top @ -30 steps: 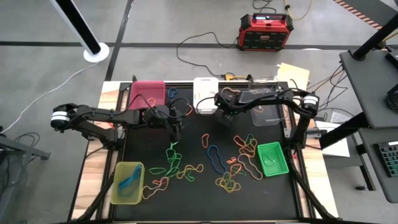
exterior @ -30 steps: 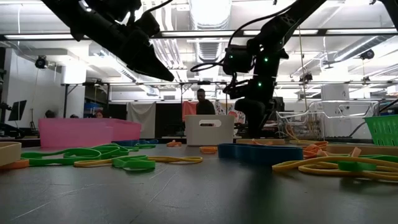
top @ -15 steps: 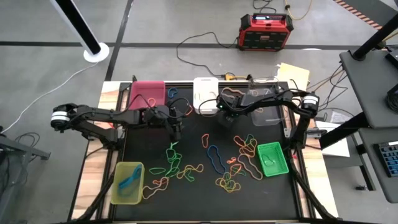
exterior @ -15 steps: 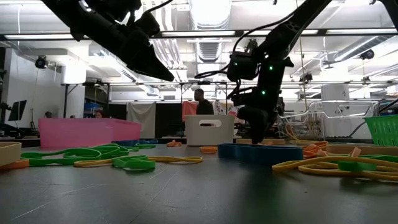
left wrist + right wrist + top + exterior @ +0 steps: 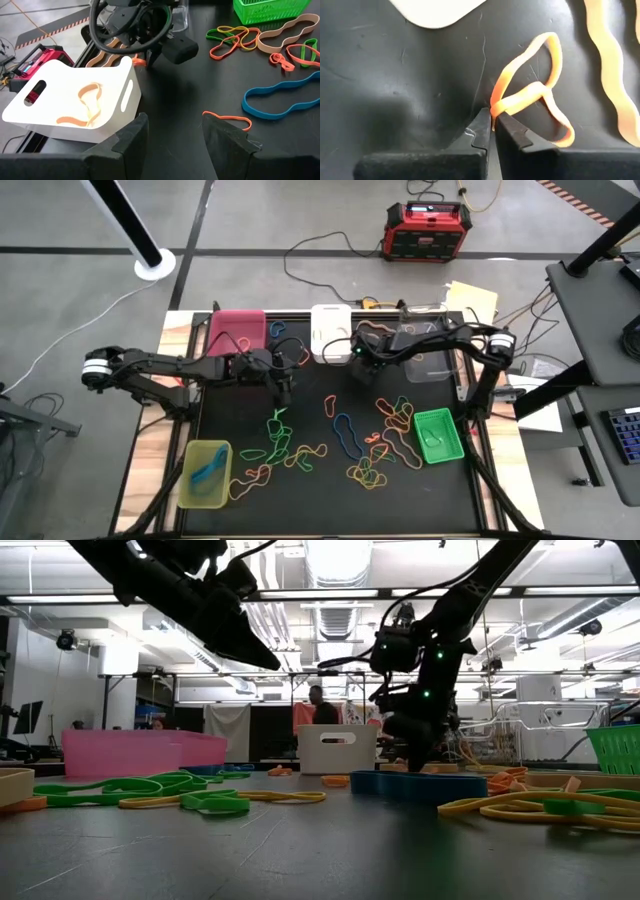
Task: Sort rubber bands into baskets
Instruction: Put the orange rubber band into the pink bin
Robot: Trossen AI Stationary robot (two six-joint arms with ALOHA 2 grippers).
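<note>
Since a second ago my right gripper [image 5: 491, 120] has dropped to the mat beside the white basket [image 5: 328, 332] and its fingers have pinched together on an orange rubber band [image 5: 532, 97], which lies on the black table [image 5: 310, 500]. My left gripper [image 5: 172, 132] hangs above the mat with fingers spread, holding nothing, near the pink basket [image 5: 238, 328]. Other rubber bands [image 5: 290, 450] lie scattered across the table's middle.
</note>
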